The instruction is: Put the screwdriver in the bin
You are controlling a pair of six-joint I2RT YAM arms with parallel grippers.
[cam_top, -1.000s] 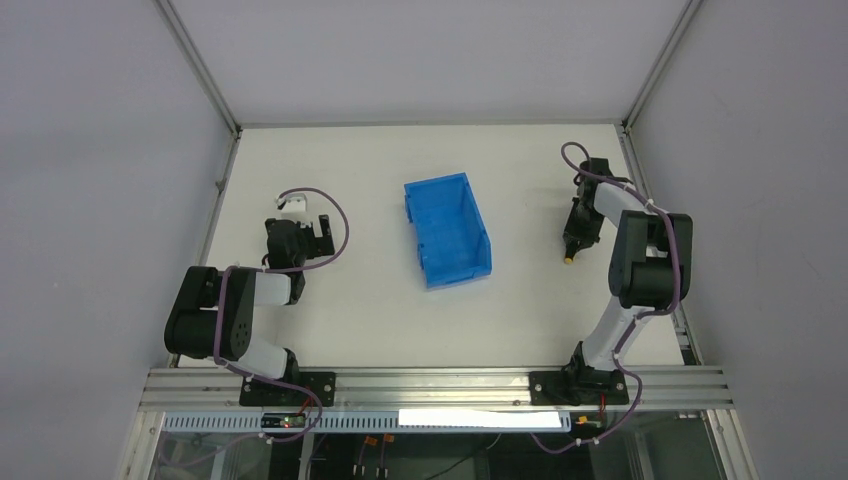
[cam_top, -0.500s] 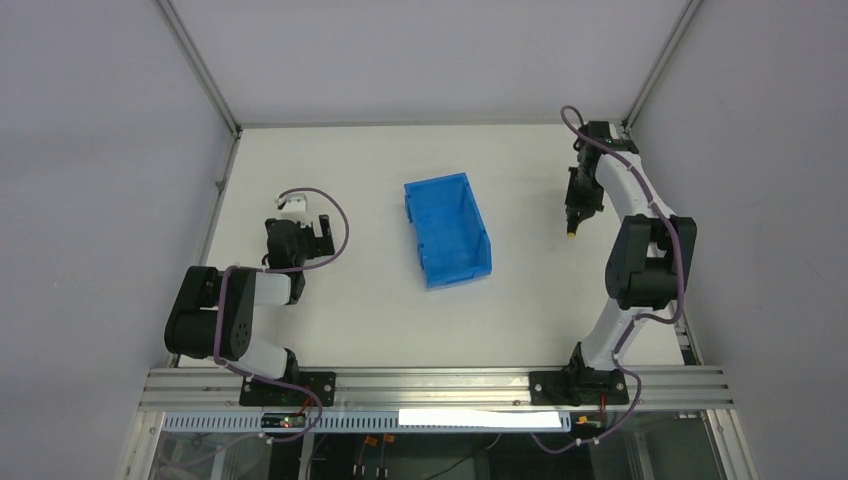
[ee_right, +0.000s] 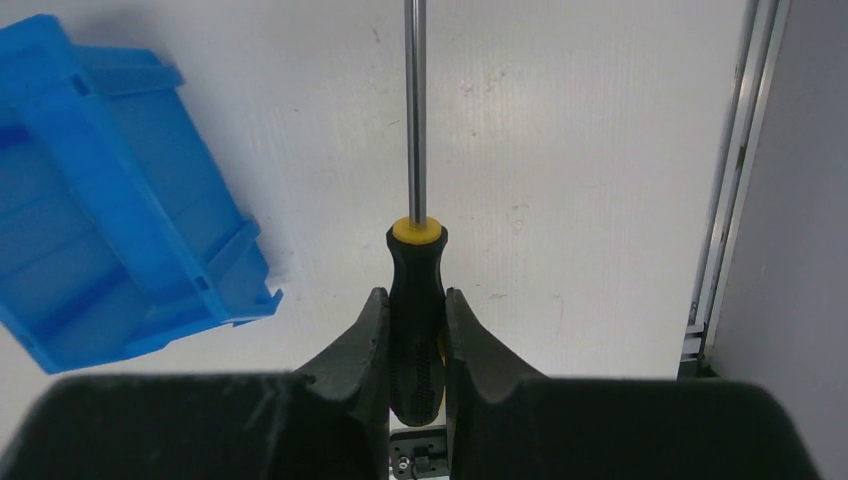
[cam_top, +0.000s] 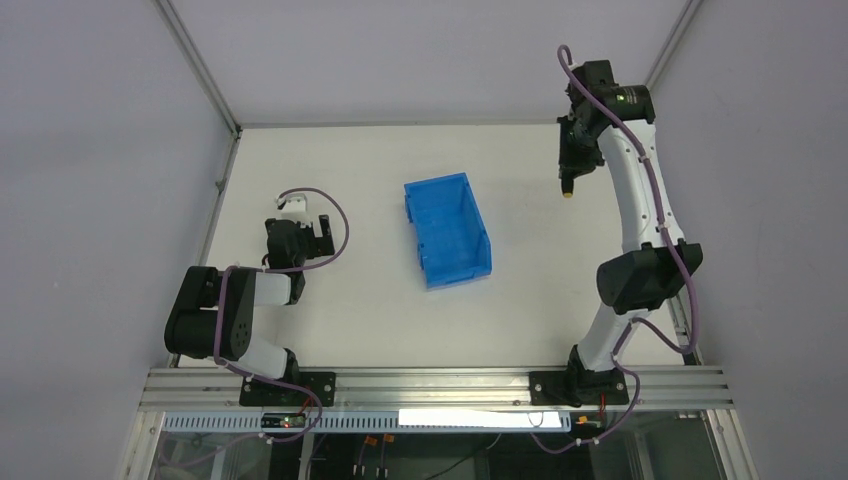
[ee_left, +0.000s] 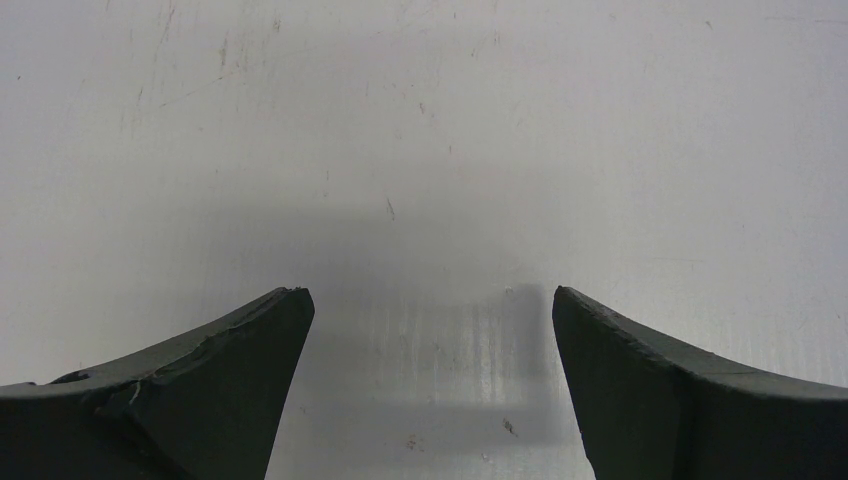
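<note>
The blue bin [cam_top: 447, 230] stands on the white table, mid-centre, with nothing showing inside it. My right gripper [cam_top: 570, 168] is shut on the screwdriver [cam_top: 567, 188] and holds it high in the air at the back right, to the right of the bin. In the right wrist view the fingers grip the black handle [ee_right: 416, 300], the thin shaft points away above the yellow collar, and the bin [ee_right: 110, 230] lies below at the left. My left gripper [cam_top: 303, 232] is open and empty over the bare table at the left, its fingers wide apart in the left wrist view [ee_left: 430, 310].
A small white part [cam_top: 292, 203] sits by the left arm's cable. An aluminium frame rail [ee_right: 725, 180] runs along the table's right edge, and grey walls close in the left, back and right sides.
My right arm has lifted and swung toward the back with the screwdriver in its grip. The left arm and the bin have not moved.
</note>
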